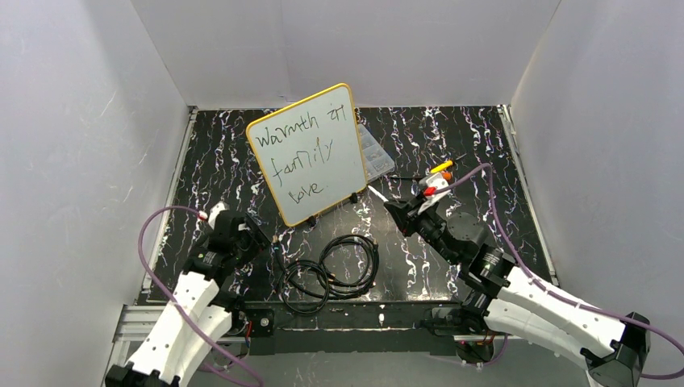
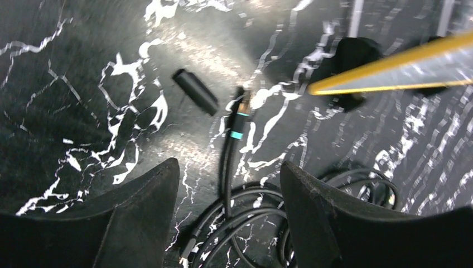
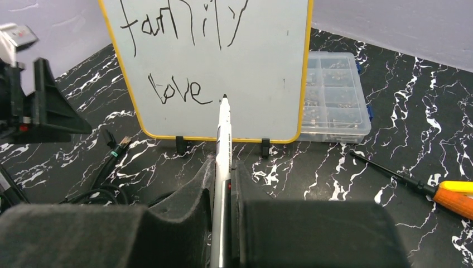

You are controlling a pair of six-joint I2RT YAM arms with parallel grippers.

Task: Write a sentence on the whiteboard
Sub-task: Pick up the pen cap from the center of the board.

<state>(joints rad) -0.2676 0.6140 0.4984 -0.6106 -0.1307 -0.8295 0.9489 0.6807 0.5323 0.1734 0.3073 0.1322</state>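
The whiteboard (image 1: 306, 153) stands tilted on small black feet at mid-table, its yellow frame (image 2: 390, 70) showing in the left wrist view. The sentence (image 1: 300, 157) reads "Warmth of family love." in black on three lines; "family" and "love" (image 3: 175, 89) face the right wrist camera. My right gripper (image 3: 223, 164) (image 1: 399, 214) is shut on a white marker (image 3: 225, 134), whose black tip sits just right of "love"; contact with the board is unclear. My left gripper (image 2: 228, 163) (image 1: 256, 234) hangs open and empty over the table, left of the board.
Coiled black cables (image 1: 331, 270) (image 2: 240, 223) lie in front of the board. A small black cylinder (image 2: 195, 92) rests on the marbled table. A clear compartment box (image 3: 334, 100) sits behind the board's right side, and an orange-handled screwdriver (image 3: 446, 195) lies to the right.
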